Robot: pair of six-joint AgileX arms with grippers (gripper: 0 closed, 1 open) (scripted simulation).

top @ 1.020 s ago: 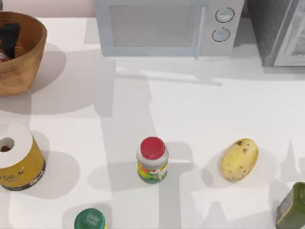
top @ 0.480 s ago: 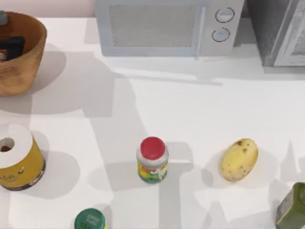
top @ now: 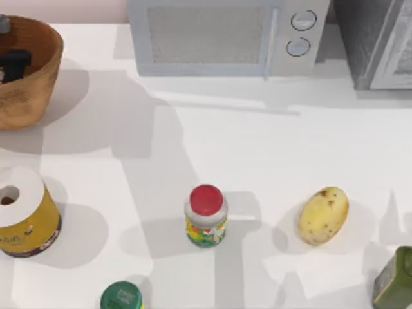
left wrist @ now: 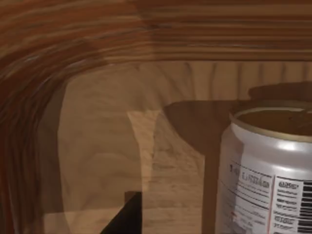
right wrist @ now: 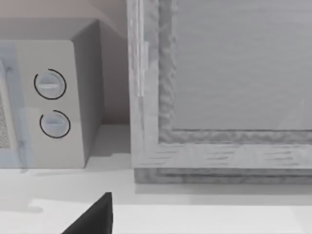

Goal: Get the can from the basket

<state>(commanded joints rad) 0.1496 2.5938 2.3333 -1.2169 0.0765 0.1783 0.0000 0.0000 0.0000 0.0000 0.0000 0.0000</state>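
Left gripper in basket, beside can.

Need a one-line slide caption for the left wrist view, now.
Inside the basket: the can stands upright on the wooden floor.

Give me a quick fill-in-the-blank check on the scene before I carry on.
1. The can stands inside the ____.
2. The left gripper is over the basket, at the table's far ____ corner.
3. The jar mid-table has a ____ lid.

Missing words: basket; left; red
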